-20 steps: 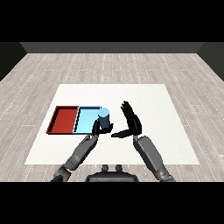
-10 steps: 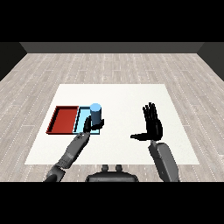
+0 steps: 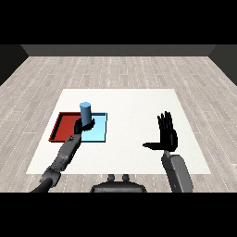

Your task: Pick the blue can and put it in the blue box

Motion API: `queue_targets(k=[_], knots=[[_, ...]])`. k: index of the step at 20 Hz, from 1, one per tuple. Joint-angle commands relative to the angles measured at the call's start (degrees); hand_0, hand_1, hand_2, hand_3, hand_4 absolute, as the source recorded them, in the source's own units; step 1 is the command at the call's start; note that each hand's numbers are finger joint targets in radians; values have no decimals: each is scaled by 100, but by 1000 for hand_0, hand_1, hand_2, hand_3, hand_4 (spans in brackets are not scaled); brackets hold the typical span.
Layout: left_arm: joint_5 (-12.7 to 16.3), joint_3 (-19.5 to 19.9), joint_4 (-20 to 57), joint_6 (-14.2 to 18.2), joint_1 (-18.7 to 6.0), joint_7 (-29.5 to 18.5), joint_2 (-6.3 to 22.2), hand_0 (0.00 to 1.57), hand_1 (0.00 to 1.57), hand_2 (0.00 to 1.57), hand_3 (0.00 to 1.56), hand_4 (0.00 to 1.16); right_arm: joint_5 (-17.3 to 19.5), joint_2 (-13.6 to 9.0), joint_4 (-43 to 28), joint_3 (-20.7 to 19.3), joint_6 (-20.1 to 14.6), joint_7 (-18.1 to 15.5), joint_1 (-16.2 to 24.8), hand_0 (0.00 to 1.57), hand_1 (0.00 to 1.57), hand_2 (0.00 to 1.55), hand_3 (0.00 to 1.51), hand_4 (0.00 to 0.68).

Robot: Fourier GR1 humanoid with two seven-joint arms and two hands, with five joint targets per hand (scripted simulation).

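**Operator A:** What can't you make out from your end?

**Operator B:** I can't see the lower part of the blue can; the left hand curls round it and covers it. Below those fingers I can't tell whether the can's base touches the light blue tray or hangs above it.

**Operator A:** And the trays?

**Operator B:** The hand and can hide the seam where the red tray meets the light blue one, just behind the fingers.

**Operator A:** The arms?

**Operator B:** Both forearms are cut off at the bottom. I see only the back of the right hand; its palm side stays hidden from me.
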Motion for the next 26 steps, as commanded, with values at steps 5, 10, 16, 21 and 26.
queue_targets(k=[5,10,16,21,26], knots=[[-372,235,2004,0,-1104,655,324,1571,1571,1571,1444,1033,76,140,602,-193,-49,-34,-291,0,0,0,0,0],[-666,131,2912,186,-1356,762,17,1571,1571,1502,1378,987,-11,178,942,-302,157,-195,-287,0,0,0,0,0],[-862,5,3355,93,-1225,905,-397,1482,1482,1409,881,869,-130,270,1598,-535,364,-511,-464,0,0,0,0,0],[-649,258,3462,-281,-1111,1136,-325,1571,1571,1480,0,699,-213,131,1207,-622,389,-319,-465,0,0,0,0,0],[-1000,-24,3570,-153,-1121,1335,-508,0,0,0,0,588,-264,144,1306,-663,469,-307,-514,0,0,0,0,0]])
